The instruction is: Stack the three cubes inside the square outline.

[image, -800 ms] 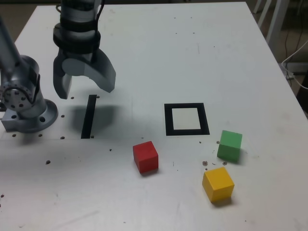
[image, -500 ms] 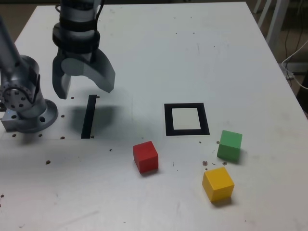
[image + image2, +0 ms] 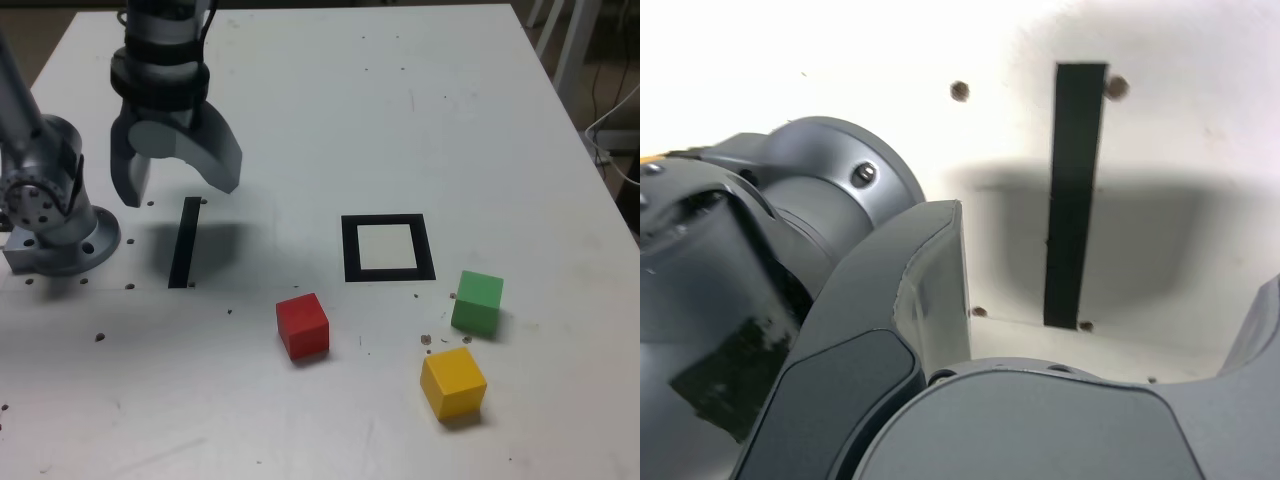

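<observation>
Since the earlier frames my end effector (image 3: 172,183) has barely shifted; it hangs above the white counter (image 3: 330,110) with its jaws spread and empty, over the straight black strip (image 3: 185,242). The red cube (image 3: 302,325), green cube (image 3: 477,302) and yellow cube (image 3: 453,382), matte and plain-faced, lie apart near the thick black square outline (image 3: 388,247), all outside it. My wrist view shows the strip (image 3: 1075,195), my grey base joint (image 3: 790,200) and my own fingers.
</observation>
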You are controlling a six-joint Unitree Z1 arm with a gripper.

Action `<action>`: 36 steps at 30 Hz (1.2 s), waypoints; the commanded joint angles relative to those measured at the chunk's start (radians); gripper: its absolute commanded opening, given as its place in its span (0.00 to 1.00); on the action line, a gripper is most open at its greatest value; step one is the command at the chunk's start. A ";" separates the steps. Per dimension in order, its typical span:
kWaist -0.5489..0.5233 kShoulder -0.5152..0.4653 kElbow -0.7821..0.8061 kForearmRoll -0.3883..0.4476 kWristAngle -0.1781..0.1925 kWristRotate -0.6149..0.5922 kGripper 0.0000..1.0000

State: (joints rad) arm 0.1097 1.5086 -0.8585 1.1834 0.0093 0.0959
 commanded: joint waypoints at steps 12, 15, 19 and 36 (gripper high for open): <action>-0.206 0.061 -0.155 0.085 -0.043 -0.155 1.00; -0.258 0.075 -0.190 0.100 -0.038 -0.182 1.00; -0.338 0.105 -0.220 0.101 -0.043 -0.239 1.00; -0.494 0.245 -0.381 0.113 -0.111 -0.483 0.99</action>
State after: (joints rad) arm -0.3774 1.7406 -1.2281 1.2944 -0.0972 -0.3814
